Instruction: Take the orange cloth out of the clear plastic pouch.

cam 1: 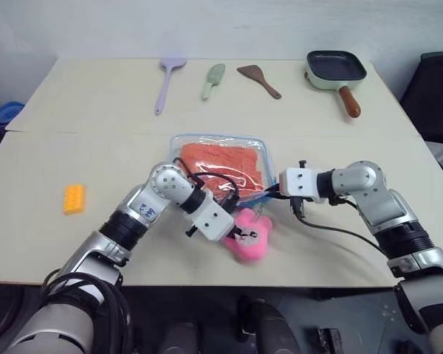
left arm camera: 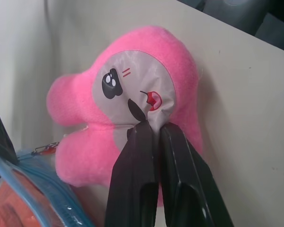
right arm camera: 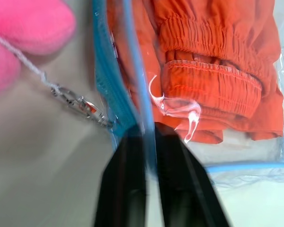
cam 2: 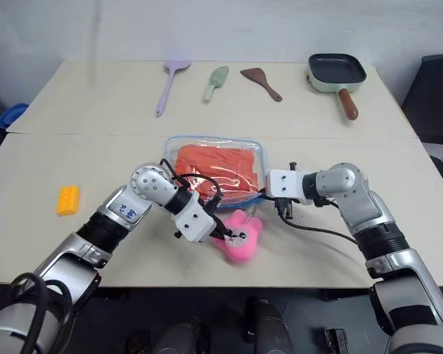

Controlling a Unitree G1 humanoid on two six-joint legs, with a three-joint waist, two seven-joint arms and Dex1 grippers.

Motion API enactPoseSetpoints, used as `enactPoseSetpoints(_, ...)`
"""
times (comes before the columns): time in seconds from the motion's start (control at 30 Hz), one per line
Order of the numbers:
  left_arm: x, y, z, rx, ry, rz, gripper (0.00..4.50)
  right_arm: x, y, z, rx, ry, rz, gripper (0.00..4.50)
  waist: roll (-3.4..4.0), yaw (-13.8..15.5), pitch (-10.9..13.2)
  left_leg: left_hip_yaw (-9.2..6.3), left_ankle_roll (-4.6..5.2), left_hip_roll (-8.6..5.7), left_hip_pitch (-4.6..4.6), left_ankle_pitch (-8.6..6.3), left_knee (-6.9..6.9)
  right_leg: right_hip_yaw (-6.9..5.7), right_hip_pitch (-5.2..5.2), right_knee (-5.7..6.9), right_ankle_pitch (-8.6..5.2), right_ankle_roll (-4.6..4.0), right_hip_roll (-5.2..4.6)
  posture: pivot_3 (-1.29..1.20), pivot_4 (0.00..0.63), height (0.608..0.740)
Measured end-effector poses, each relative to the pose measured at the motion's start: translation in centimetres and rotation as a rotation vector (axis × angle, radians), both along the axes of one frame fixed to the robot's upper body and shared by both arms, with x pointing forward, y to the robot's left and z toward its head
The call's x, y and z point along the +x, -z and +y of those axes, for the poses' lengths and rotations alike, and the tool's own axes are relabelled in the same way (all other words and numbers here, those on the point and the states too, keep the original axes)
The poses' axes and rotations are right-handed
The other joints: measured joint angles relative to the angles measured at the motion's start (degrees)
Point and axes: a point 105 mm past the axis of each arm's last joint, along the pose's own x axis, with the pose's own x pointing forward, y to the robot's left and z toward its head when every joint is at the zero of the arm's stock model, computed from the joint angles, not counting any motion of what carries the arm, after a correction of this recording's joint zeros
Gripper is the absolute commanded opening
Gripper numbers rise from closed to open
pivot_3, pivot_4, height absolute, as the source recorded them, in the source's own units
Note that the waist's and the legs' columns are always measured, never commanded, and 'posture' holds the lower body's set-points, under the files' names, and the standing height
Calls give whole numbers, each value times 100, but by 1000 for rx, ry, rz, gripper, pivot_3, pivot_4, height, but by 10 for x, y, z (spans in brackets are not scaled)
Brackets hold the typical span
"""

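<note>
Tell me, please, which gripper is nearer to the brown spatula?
Right. The right gripper pinches the clear plastic pouch edge, below the brown spatula; the left gripper grips the pink plush charm, farther away.

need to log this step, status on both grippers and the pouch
Left gripper shut on pink plush charm. Right gripper shut on clear plastic pouch edge. Orange cloth still inside. Nothing blocking.
</note>
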Motion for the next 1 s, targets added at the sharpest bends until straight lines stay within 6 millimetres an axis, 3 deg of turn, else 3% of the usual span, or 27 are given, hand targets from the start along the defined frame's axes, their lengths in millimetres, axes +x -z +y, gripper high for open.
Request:
enactPoseSetpoints(0.5,-1,0,2,-17,-25,-18,0,3,1,1,-10,-16,0,23,1,-11,0,1,0,1,2,0,1,2,0,3,0,-1,0,0,150,740)
enactPoseSetpoints(0.73,0,1,0,-27,-29,-26,0,5,0,0,-24,-14,-3,2353,1,-8,0,1,0,1,2,0,2,2,1,2,0,-1,-1,0,150,740)
enactPoseSetpoints(1.0,1,2,-1,-35,-26,-30,0,10,-7,-14,-85,-10,-50,2353,1,-3,0,1,0,-1,1,0,4,1,1,2,1,-1,-2,0,150,740)
